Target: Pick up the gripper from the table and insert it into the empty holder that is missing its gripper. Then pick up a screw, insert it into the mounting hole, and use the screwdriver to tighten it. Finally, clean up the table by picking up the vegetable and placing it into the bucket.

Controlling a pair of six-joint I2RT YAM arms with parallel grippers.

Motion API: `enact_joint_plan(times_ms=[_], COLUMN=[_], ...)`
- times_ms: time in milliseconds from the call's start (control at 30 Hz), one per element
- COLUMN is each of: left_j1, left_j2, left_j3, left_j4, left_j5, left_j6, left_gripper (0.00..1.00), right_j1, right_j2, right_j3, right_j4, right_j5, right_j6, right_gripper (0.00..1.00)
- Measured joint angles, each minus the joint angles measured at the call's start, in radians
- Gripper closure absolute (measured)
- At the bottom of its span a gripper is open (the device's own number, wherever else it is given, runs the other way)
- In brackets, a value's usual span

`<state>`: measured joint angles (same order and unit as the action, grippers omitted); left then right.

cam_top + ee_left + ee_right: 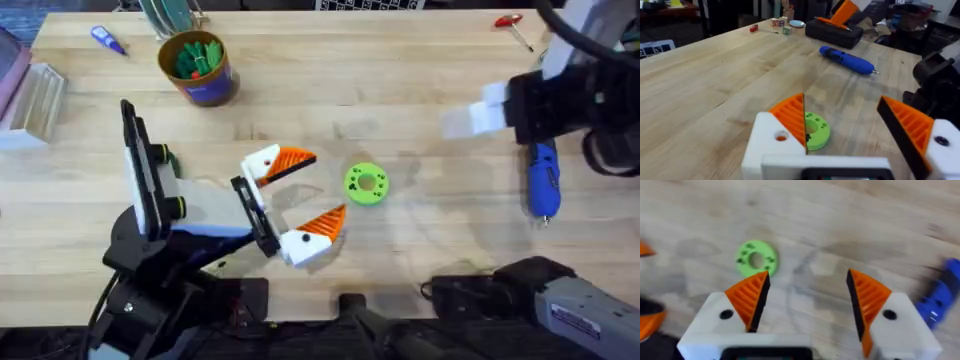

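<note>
Open table (pixel 420 90) across centre and far side, free lane btwn bucket (pixel 198 68) and screwdriver (pixel 543 180). Lime-green disc (pixel 365 184) sits mid-table just beyond left gripper (pixel 305 195), blocking straight reach. Red-handled screwdriver (pixel 514 25) at far right corner.

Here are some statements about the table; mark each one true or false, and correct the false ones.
1. The blue screwdriver lies on the table. True.
2. The left gripper is shut on the lime-green disc. False: its fingers are open and the disc lies free beside them.
3. The bucket holds green pieces. True.
4. The right gripper holds the screwdriver. False: its fingers are open and empty.
</note>
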<state>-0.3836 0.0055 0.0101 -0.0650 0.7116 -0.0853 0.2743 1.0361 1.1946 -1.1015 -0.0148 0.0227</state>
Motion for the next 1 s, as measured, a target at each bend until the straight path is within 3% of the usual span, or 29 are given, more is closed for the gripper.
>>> enact_joint_plan(times_ms=[133, 300, 633, 867, 1000], left_j1=[0.0, 0.0, 0.0, 0.0, 0.0], left_j2=[0.0, 0.0, 0.0, 0.0, 0.0], left_j3=[0.0, 0.0, 0.0, 0.0, 0.0], left_j4=[0.0, 0.0, 0.0, 0.0, 0.0], left_j5=[0.0, 0.0, 0.0, 0.0, 0.0], left_j6=[0.0, 0.0, 0.0, 0.0, 0.0], left_gripper=[0.091, 0.091, 0.091, 0.091, 0.091], right_j1=[0.04, 0.127, 0.339, 0.369, 0.371], right_j2=[0.005, 0.007, 0.067, 0.227, 0.29], right_j3=[-0.026, -0.158, -0.353, -0.368, -0.369], right_j4=[0.009, 0.084, 0.386, 0.484, 0.497], right_j5=[-0.145, -0.219, -0.249, -0.245, -0.244], right_j6=[-0.025, 0.003, 0.073, 0.105, 0.116], right_gripper=[0.087, 0.091, 0.268, 0.521, 0.565])
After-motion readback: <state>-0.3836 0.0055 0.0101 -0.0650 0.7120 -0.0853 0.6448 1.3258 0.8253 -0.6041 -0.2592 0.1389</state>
